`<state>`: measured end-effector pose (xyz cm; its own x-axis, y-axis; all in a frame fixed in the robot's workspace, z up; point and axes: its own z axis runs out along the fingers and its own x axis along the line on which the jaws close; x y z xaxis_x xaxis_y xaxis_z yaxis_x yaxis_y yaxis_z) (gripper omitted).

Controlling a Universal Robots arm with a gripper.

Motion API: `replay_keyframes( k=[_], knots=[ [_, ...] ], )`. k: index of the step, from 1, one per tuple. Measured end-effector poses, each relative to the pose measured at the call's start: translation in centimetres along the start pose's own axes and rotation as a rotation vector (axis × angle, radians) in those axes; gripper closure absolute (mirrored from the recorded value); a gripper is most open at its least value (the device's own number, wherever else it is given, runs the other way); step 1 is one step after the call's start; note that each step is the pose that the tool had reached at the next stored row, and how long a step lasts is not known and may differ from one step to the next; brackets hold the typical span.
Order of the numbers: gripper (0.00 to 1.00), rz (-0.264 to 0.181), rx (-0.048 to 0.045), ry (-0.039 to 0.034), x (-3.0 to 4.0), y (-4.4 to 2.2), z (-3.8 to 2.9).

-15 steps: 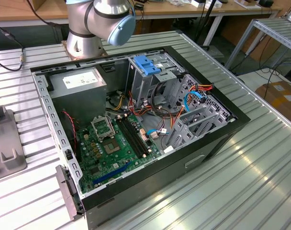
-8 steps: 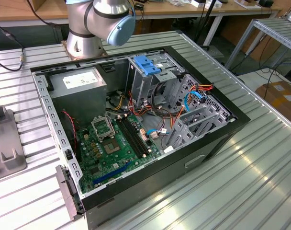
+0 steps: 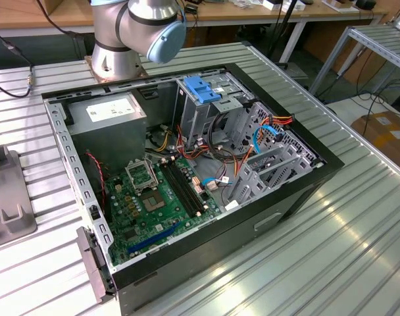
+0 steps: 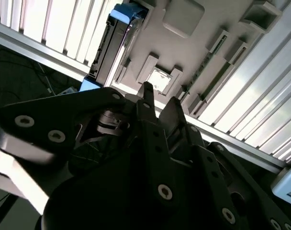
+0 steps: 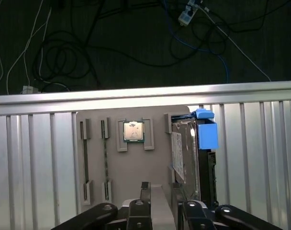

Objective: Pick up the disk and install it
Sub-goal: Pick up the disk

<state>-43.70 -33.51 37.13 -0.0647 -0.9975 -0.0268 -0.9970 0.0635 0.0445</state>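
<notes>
The black hand point(image 5: 160, 194) is hanging low over a grey tray point(image 5: 136, 167). In the second wrist view its two fingers point(image 4: 146, 93) are standing apart with nothing between them. The disk point(image 5: 189, 153) is standing on its long edge in a slot of that tray, close to the fingertips and to one side of them. I cannot tell whether a finger is touching it. Its bright blue carrier frame point(image 5: 206, 134) is showing at the end farther from the hand, jutting out past the metal body.

Beyond the fingertips a square processor chip point(image 5: 134, 131) is lying flat in its own recess in the tray, near the disk but apart from it. Narrow slots are running along the tray on the chip's other side. The tray is resting on the ribbed metal surface point(image 5: 30, 158). Past the surface's edge, loose cables point(image 5: 64, 57) are trailing across a dark floor point(image 5: 136, 28).

In the exterior view an open computer case point(image 3: 220, 247) is lying on its side on the surface. Its green motherboard point(image 3: 154, 204) is facing up, and a blue bracket point(image 3: 203, 89) is sitting on the drive cage at the far side. The tray is showing at the exterior view's left edge, well apart from the case. The arm's base point(image 3: 121, 33) is standing behind the case.
</notes>
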Motion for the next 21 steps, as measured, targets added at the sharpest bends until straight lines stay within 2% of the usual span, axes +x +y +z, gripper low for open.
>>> replay_keyframes(
  k=[1, 2, 3, 4, 21],
  knots=[
    [0.65, 0.000, -0.0001, -0.0004, 0.00, 0.00, 0.00],
    [0.53, 0.000, -0.0001, -0.0008, 0.00, 0.00, 0.00],
    [0.53, 0.000, -0.0001, -0.0011, 0.00, 0.00, 0.00],
    [0.46, 0.000, -0.0001, -0.0013, 0.00, 0.00, 0.00],
    [0.46, 0.000, 0.0000, -0.0017, -0.51, 0.10, 0.42]
  ],
)
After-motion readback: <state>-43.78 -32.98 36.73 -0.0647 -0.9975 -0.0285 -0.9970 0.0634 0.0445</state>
